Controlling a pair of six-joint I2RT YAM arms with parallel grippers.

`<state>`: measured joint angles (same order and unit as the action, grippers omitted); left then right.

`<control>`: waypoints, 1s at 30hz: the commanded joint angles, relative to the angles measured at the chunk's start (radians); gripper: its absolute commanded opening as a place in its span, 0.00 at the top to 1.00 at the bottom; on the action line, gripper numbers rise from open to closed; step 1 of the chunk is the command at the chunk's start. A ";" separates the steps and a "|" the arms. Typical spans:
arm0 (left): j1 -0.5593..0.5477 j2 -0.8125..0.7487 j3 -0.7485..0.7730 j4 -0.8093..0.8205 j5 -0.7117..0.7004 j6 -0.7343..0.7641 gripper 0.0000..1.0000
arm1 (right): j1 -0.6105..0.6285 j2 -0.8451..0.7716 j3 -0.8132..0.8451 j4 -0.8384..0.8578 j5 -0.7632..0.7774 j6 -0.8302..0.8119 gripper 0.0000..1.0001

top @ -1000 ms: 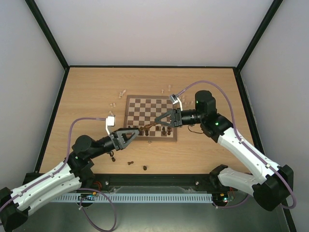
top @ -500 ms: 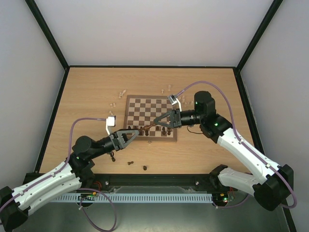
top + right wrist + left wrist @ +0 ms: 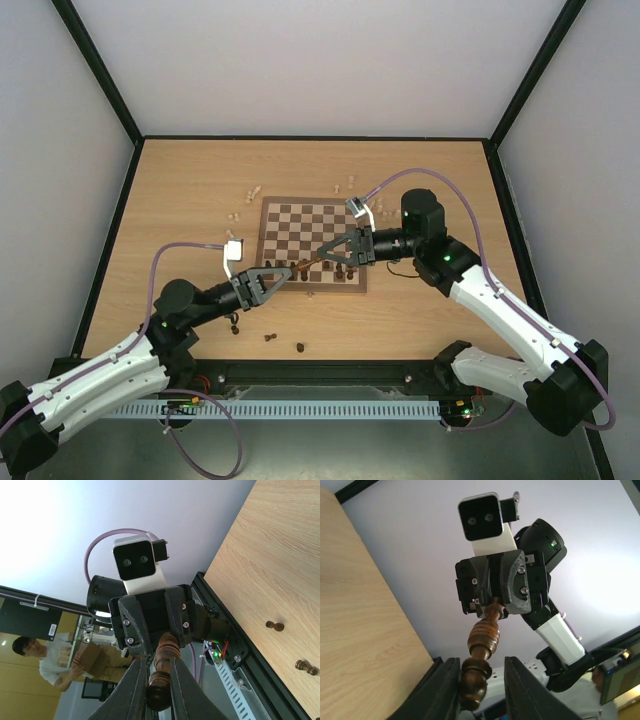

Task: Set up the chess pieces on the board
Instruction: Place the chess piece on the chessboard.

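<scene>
Presently, your right jaws clench a dark chess piece (image 3: 482, 640) over the board's (image 3: 300, 222) near edge; left jaws flank its head, grip undeterminable. Few pieces (image 3: 340, 270) stand on it; most lie scattered on the bench (image 3: 180, 200).

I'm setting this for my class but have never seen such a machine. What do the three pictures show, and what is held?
These are two robot arms bolted at the near edge of a wooden table, each ending in a two-finger gripper. The wide picture comes from a fixed camera above and behind them; the other two come from a camera on each wrist, looking past its own fingers at the opposite arm. A chessboard lies mid-table, a few dark pieces on its near rows, loose pale pieces and dark ones around it. Above the board's near edge the right gripper grips one dark chess piece; the left gripper has fingers flanking its other end, but whether they clamp is unclear.
</scene>
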<state>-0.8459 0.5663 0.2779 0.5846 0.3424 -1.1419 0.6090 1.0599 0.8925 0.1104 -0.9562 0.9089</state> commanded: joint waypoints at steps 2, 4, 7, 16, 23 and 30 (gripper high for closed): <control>0.008 0.006 -0.005 0.032 0.014 0.014 0.81 | 0.006 -0.007 -0.002 0.007 -0.004 -0.010 0.90; 0.009 0.002 -0.003 0.018 0.009 0.017 0.88 | 0.006 -0.006 -0.003 0.003 -0.004 -0.014 0.90; 0.015 -0.007 -0.001 -0.004 -0.002 0.021 0.95 | 0.005 -0.006 -0.003 -0.003 -0.001 -0.020 0.90; 0.029 -0.089 0.153 -0.414 -0.091 0.148 0.96 | 0.006 -0.003 0.083 -0.286 0.157 -0.203 0.91; 0.030 -0.045 0.332 -0.810 -0.227 0.255 0.96 | 0.006 0.028 0.159 -0.529 0.448 -0.353 0.91; 0.030 0.002 0.376 -0.937 -0.309 0.295 0.95 | 0.043 0.109 0.202 -0.663 0.718 -0.413 0.91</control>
<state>-0.8234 0.5602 0.6384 -0.2203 0.0994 -0.8921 0.6178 1.1225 1.0500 -0.4110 -0.4305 0.5594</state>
